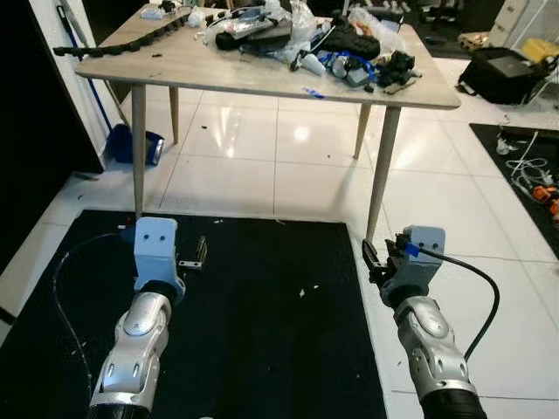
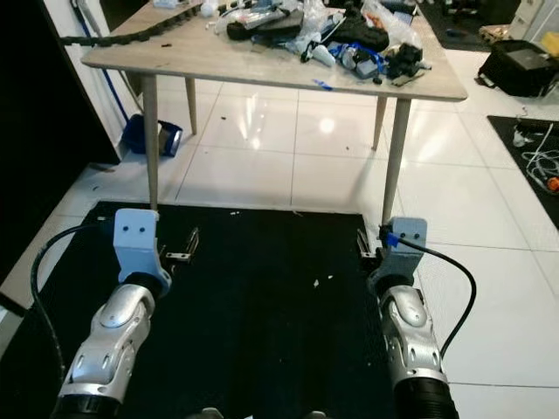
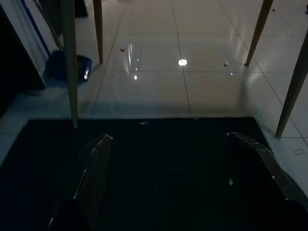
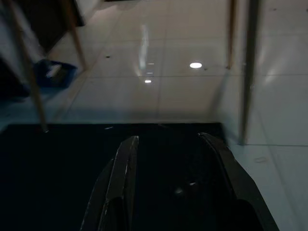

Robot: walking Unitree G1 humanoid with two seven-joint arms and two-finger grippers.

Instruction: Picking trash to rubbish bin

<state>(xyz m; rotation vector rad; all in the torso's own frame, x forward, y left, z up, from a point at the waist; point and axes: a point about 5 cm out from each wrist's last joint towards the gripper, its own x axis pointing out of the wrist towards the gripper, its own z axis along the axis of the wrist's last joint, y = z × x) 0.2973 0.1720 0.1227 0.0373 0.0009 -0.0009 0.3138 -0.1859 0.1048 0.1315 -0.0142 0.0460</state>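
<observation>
Left gripper: the left gripper [image 1: 199, 253] hung high over the black mat [image 1: 262, 297], fingers spread wide apart with nothing between them, as the left wrist view showed.
Right gripper: the right gripper [image 1: 371, 259] hovered at the mat's right edge near a table leg [image 1: 382, 179], fingers parted and empty.
Trash: small white scraps [image 1: 303, 291] lay on the mat between the two arms, well apart from both grippers; more clutter was heaped on the table [image 1: 201, 65], including plastic wrapping [image 1: 301, 30] and dark objects.
Bin: a blue container [image 1: 131, 144] sat on the tiles beyond the table's left legs; whether it was the rubbish bin could not be told.
Risk, scraps: the scraps looked tiny and flat, so long fingers would probably slide over them or push them along the mat.
Risk, table: bending forward for the floor scraps could bring the head or arms against the table edge or legs.
Risk, cable: the cable [image 1: 476, 297] looping off the right wrist might snag on the nearby leg.
Hard to see: both wrist views were dim, so the mat's surface was nearly black there.
Cut off: the table's far side and the items on the right mat [image 1: 524, 166] ran out of frame.
</observation>
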